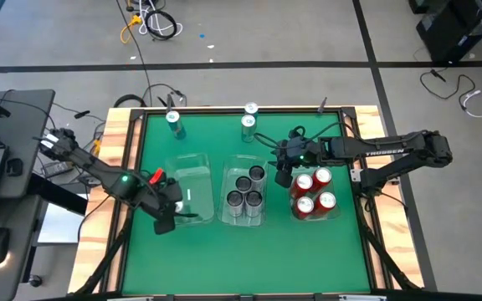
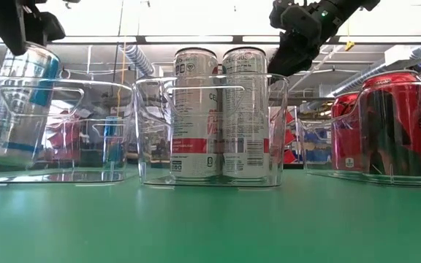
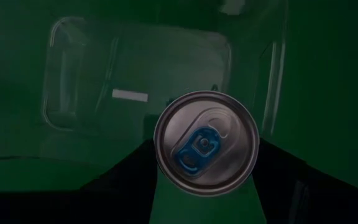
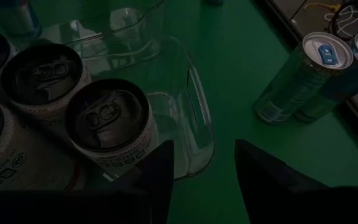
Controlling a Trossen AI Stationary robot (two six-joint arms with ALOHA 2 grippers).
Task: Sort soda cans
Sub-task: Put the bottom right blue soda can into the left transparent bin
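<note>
Silver-topped can (image 3: pixel 205 144) clamped in left jaws above clear bin (image 1: pixel 187 194); right jaws apart, empty.

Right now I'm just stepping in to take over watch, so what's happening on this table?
Two arms are sorting cans into clear bins. The left end effector holds a blue-tab can above the left bin, which looks empty. The middle bin has four grey cans, the right bin four red cans. The right end effector is open and empty between those bins. Three cans wait at the far edge.

Mid bin (image 1: pixel 243 171) 4 cans (image 1: pixel 245 199).
</note>
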